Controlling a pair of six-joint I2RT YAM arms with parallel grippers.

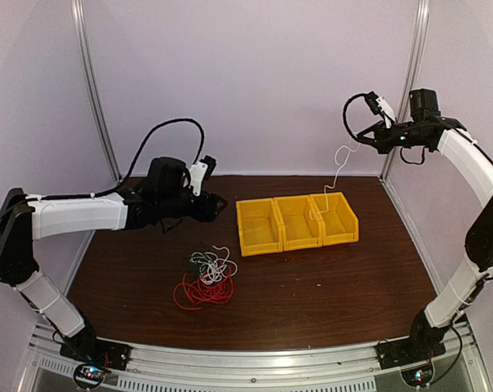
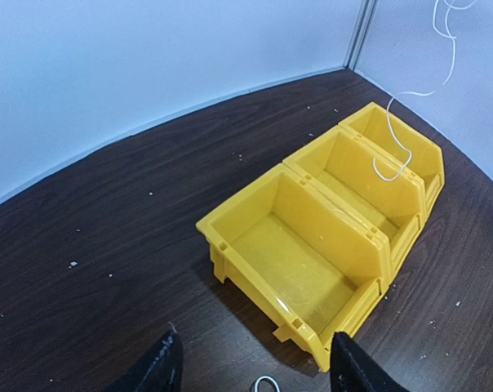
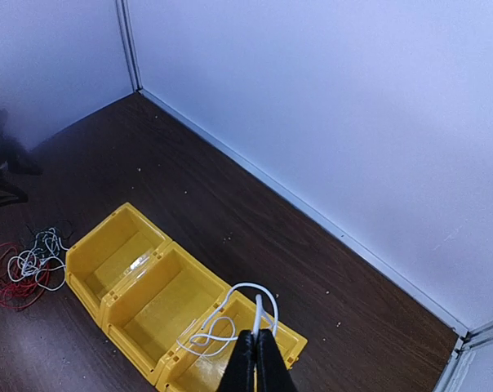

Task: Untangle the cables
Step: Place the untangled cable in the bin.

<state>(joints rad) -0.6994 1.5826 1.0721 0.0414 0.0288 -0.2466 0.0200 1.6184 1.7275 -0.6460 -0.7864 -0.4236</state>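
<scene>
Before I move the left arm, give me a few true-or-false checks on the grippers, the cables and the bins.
1. The right gripper is shut on a white cable. True.
2. The left gripper holds the red cable. False: the left gripper is open and empty, and the red cable lies in the cable pile on the table.
3. The yellow bin nearest the cable pile is empty. True.
4. The held white cable hangs over that same bin. False: it hangs down at the opposite end of the bin row.
</scene>
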